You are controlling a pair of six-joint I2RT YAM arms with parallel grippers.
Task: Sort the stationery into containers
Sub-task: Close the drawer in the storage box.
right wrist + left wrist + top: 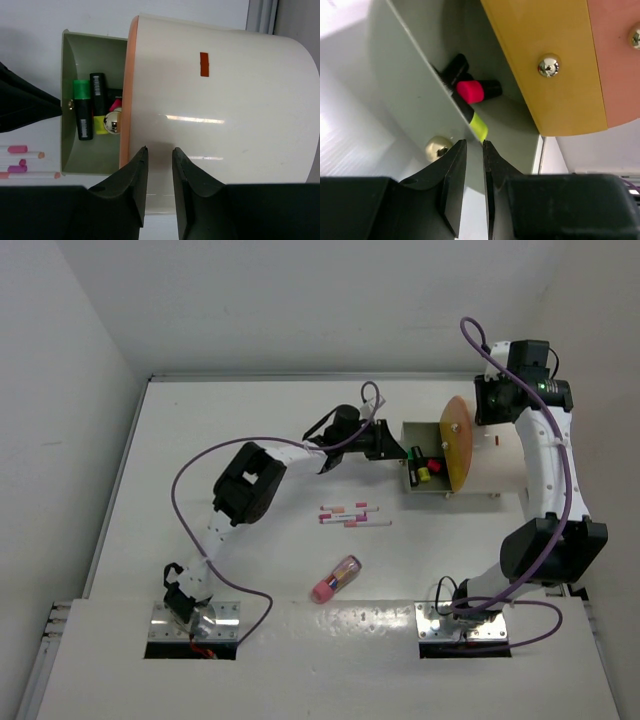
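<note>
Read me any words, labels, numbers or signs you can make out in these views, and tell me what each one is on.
No text can be read in any view.
Green highlighter and black highlighter: grey printed labels, too small to read.
White pens: any print is too small to read.
Cream drum: a plain orange patch, no lettering on it.
</note>
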